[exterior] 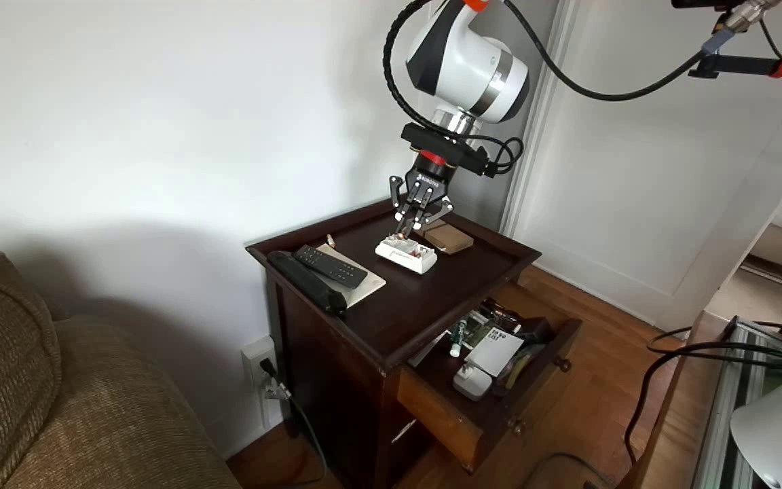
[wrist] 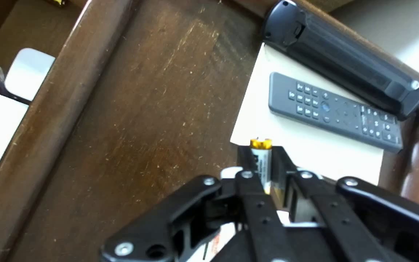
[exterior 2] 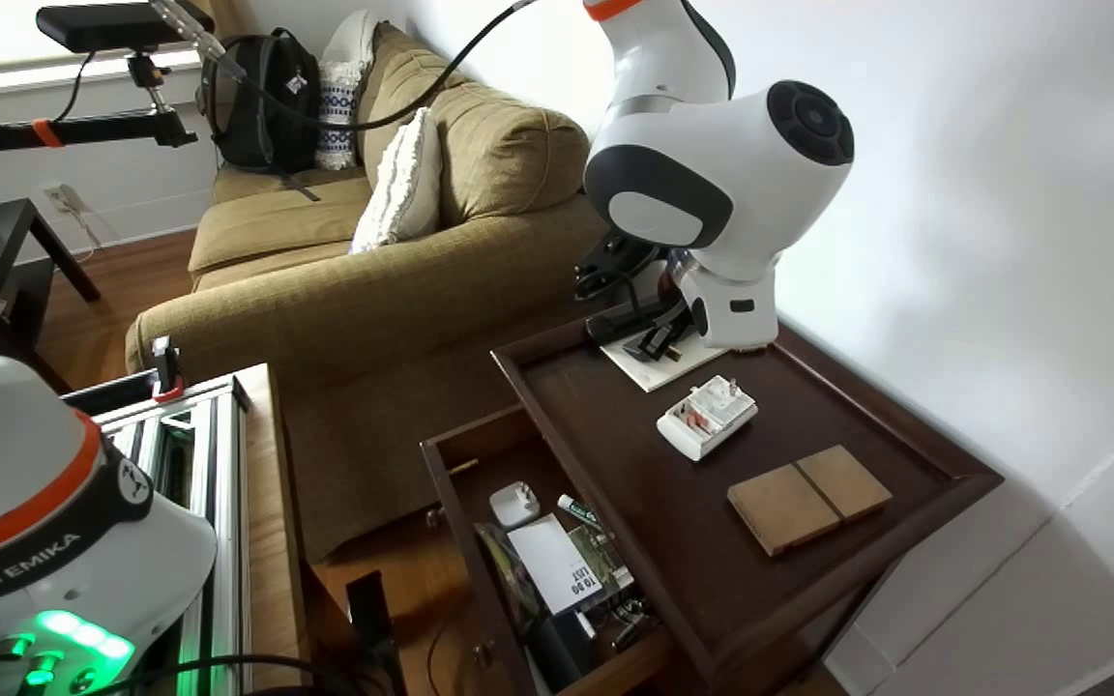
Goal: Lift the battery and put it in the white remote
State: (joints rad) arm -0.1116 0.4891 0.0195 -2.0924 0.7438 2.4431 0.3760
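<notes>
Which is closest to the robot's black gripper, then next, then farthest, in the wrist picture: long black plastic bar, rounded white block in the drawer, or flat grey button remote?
1. Flat grey button remote: up and right from the gripper.
2. Long black plastic bar: same side, just beyond the grey remote.
3. Rounded white block: far left, in the drawer.

Free tabletop (exterior: 425, 295) from white remote (exterior: 406, 255) to drawer-side rim (exterior: 459, 308); obstacles either side: tan box (exterior: 451, 238), two dark handsets (exterior: 331, 266).
</notes>
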